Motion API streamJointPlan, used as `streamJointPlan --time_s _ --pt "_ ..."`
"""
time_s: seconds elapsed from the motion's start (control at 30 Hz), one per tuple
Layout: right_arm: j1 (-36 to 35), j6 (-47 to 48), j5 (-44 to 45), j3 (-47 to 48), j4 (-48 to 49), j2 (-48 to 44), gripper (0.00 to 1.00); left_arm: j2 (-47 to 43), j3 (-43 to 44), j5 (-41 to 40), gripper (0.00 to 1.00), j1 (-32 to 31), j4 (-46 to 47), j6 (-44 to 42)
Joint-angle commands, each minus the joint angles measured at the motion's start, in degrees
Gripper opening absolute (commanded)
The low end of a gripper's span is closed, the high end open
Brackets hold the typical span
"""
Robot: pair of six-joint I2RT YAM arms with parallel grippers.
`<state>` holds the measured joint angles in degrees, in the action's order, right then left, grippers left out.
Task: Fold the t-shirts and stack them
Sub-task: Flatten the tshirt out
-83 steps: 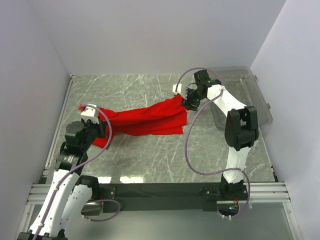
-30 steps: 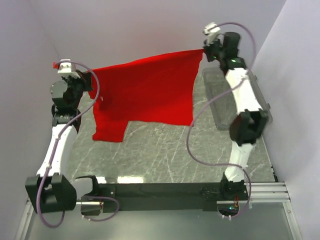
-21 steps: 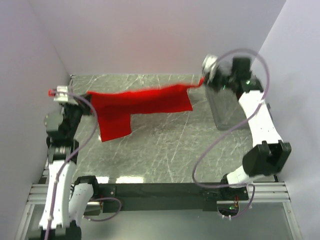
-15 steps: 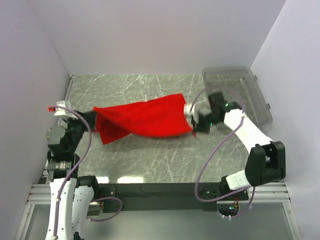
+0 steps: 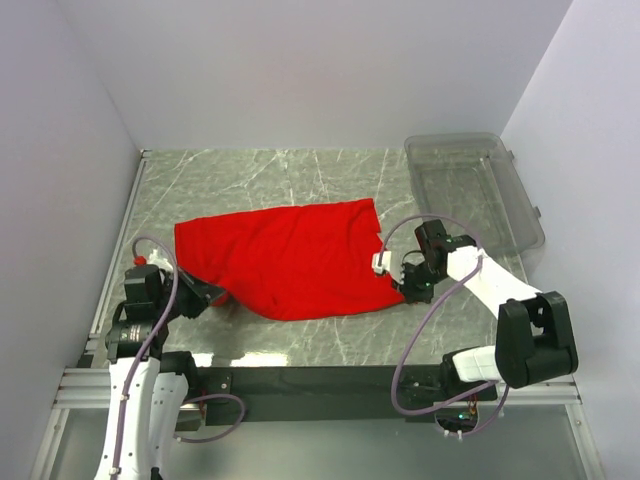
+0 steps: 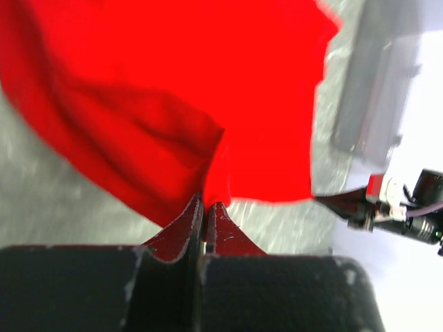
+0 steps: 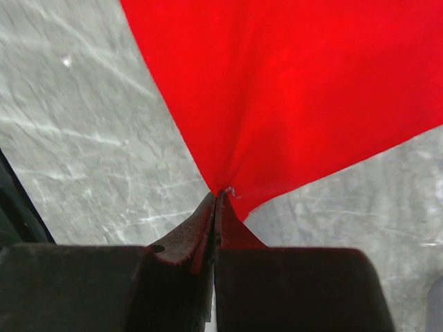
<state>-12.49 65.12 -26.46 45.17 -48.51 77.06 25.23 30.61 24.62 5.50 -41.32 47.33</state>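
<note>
The red t-shirt (image 5: 290,260) lies spread nearly flat across the middle of the marble table, with a fold bunched at its near left. My left gripper (image 5: 213,294) is raised at that near-left corner, shut on a pinch of the t-shirt (image 6: 173,83); its jaws (image 6: 205,205) meet on the cloth. My right gripper (image 5: 401,286) is low at the near-right corner, shut on the edge of the t-shirt (image 7: 297,90), with the cloth pinched between its tips (image 7: 219,196).
A clear plastic bin (image 5: 470,138) stands at the back right of the table, and it shows blurred in the left wrist view (image 6: 387,69). White walls close in the left, back and right. The black rail (image 5: 320,380) runs along the near edge.
Both grippers, which held the shirt stretched high in the air, came down and toward the near edge. The shirt now lies spread on the table, still pinched at both corners.
</note>
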Motion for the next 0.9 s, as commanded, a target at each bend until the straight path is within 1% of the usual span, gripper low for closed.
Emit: streamJointPlan --time_s 0.0,0.23,0.3,0.33,0.43,0.53,0.6,0.63,0.7,0.77,0.8,0.83,0.87 --pt "0.01 2.81 3.95 -2.18 0.52 -1.64 0.0 0.86 2.43 3.85 0.01 0.22 -10.85 0.5" --pt "0.8 2.99 3.43 -3.25 -0.97 -4.1 0.0 1.22 4.19 5.43 0.01 0.13 -22.64 -4.17" --pt "2.12 4.13 3.17 -2.63 -3.25 -4.72 0.0 2.09 5.33 5.7 0.01 0.13 -25.72 -6.27" --pt "2.64 4.83 3.51 -2.63 -5.0 -5.33 0.0 2.36 5.95 4.92 0.01 0.13 -30.44 -7.16" --pt "4.05 7.03 5.27 -3.94 -6.33 -6.48 0.0 2.89 8.32 2.54 0.01 0.13 -37.06 -10.32" --pt "4.05 7.21 5.1 -5.53 -5.46 -6.13 0.0 1.4 7.54 4.03 0.01 -0.14 -37.17 -8.23" --pt "3.97 6.34 3.52 -4.74 -5.19 -5.26 0.0 2.27 6.14 4.21 0.01 -0.14 -36.12 -8.65" --pt "4.05 5.98 3.17 -4.3 -5.36 -4.47 0.04 2.8 6.3 3.77 0.01 -0.22 -36.2 -8.92" --pt "4.23 5.98 2.2 -2.81 -5.98 -4.02 0.12 3.59 8.05 3.5 0.07 -0.14 -35.85 -9.53" --pt "4.58 6.07 1.5 -1.67 -5.98 -4.28 0.15 3.77 11.29 2.81 0.11 -0.22 -35.93 -10.41" --pt "4.67 6.24 0.8 -1.14 -6.15 -4.37 0.19 3.77 12.36 2.54 0.23 -0.14 -36.11 -11.29" --pt "4.76 6.33 0.36 -0.44 -6.85 -4.46 0.41 3.77 13.41 2.54 0.31 -0.14 -36.63 -11.73" --pt "5.1 6.59 -0.43 1.66 -7.64 -4.46 0.48 3.94 15.77 2.54 0.37 -0.14 -37.07 -12.43"
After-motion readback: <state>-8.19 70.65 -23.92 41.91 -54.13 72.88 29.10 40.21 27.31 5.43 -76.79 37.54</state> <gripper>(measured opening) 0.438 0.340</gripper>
